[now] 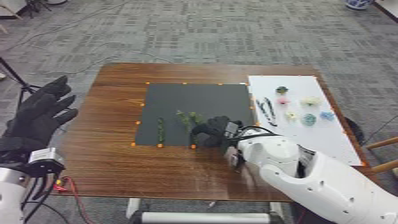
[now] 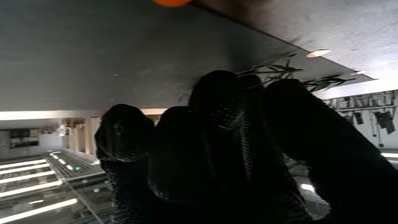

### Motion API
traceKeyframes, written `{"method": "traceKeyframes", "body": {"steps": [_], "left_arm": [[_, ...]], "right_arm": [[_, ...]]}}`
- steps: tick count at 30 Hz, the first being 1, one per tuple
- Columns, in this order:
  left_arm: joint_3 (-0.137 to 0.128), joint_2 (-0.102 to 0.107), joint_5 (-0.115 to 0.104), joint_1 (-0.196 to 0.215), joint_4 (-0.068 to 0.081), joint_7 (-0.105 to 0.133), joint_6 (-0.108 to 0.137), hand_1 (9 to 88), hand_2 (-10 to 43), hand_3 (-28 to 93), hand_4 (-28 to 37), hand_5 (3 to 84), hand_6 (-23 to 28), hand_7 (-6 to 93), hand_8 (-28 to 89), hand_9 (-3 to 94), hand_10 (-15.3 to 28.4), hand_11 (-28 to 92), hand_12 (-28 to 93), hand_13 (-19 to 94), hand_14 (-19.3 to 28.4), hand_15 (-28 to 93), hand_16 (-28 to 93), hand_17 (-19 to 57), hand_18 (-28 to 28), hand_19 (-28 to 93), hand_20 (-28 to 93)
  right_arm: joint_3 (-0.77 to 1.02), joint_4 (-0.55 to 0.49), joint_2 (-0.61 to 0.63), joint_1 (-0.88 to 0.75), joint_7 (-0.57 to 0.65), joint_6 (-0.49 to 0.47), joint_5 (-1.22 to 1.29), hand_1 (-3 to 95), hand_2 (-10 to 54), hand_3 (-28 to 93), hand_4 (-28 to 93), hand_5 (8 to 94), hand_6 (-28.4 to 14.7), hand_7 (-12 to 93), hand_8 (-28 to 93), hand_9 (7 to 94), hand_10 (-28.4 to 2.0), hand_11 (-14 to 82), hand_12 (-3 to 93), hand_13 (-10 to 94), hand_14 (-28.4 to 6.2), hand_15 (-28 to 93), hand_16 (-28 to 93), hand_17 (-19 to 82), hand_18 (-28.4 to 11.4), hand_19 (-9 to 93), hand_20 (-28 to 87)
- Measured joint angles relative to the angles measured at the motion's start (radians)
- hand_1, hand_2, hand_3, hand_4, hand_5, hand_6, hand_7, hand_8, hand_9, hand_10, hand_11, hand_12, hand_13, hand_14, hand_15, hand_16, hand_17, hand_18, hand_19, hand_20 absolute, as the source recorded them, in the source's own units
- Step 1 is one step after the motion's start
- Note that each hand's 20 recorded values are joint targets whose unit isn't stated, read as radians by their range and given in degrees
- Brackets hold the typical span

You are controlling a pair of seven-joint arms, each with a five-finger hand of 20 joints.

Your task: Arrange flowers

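Observation:
In the head view, my right hand (image 1: 213, 131) is over the lower right part of the dark mat (image 1: 200, 92), its fingers curled round a green stem (image 1: 185, 119) whose leafy end sticks out to the left. A second green stem (image 1: 161, 131) lies upright on the mat farther left. Small flower heads, among them a pink one (image 1: 283, 100), a cream one (image 1: 310, 101) and a blue one (image 1: 328, 116), rest on the white board. My left hand (image 1: 40, 115) is beside the table's left edge, fingers straight. In the right wrist view, leaves (image 2: 282, 72) poke out at the fingertips of my right hand (image 2: 213, 145).
Two slim dark leafy stems lie on the white board (image 1: 333, 142) near its left edge. Orange markers (image 1: 161, 145) line the mat's borders. The brown table (image 1: 133, 175) extends in front of the mat, and a red cable hangs by its front left corner.

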Motion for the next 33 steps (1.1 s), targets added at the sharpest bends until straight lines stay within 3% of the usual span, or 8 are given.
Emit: {"method": "traceKeyframes", "body": {"steps": [13,23,27,30,33], "left_arm": [[0.000,-0.002,0.001,0.000,-0.001,-0.003,0.000,25.8,-9.5,70,-27.8,21.3,1.1,16.4,-8,14.9,8.7,14,21,5,11.7,33,-2,-12.9,19.2,38,10],[0.000,-0.003,0.002,0.000,-0.001,-0.004,0.000,25.8,-9.5,69,-27.7,21.3,1.1,16.3,-8,14.8,8.7,14,21,5,11.7,33,-2,-12.9,19.2,38,9],[0.000,-0.003,0.002,0.000,-0.002,-0.004,0.000,25.8,-9.5,69,-27.6,21.3,1.1,16.4,-8,14.8,8.5,14,21,5,11.7,33,-2,-13.0,19.3,38,9],[0.000,-0.004,0.002,0.000,-0.002,-0.004,0.000,25.9,-9.5,69,-27.6,21.3,1.1,16.4,-8,14.8,8.5,14,21,5,11.7,33,-2,-13.0,19.3,38,9],[0.000,-0.004,0.003,0.000,-0.003,-0.003,0.000,25.9,-9.5,69,-27.6,21.3,1.1,16.3,-8,14.8,8.5,14,21,5,11.7,33,-2,-13.0,19.3,38,9]], "right_arm": [[0.021,0.001,-0.014,-0.024,-0.012,0.026,0.003,16.5,15.4,93,-9,40.2,1.6,16,-14,74.7,-12.8,61.2,38.4,78,-8.1,88,37,42,-24.5,93,57],[0.066,-0.018,-0.019,-0.053,-0.020,0.142,0.067,14.5,15.4,93,-13,42.5,0.9,15,-14,76.4,-12.8,60.6,37.8,79,-7.3,88,37,43,-24.7,93,58],[0.072,-0.035,-0.019,-0.055,-0.020,0.169,0.096,16.2,14.6,93,1,45.9,1.9,17,-14,77.5,-12.5,60.0,39.8,79,-7.2,87,38,44,-24.5,93,58],[0.062,-0.054,-0.011,-0.050,0.004,0.170,0.067,19.6,12.5,93,10,49.0,2.6,17,-15,80.0,-11.4,53.3,51.2,80,-7.5,88,38,44,-24.6,93,59],[0.067,-0.081,0.009,-0.053,0.028,0.168,0.049,19.6,13.1,93,15,50.6,2.9,17,-15,80.6,-11.2,51.1,54.3,79,-7.8,88,38,43,-24.7,93,59]]}}
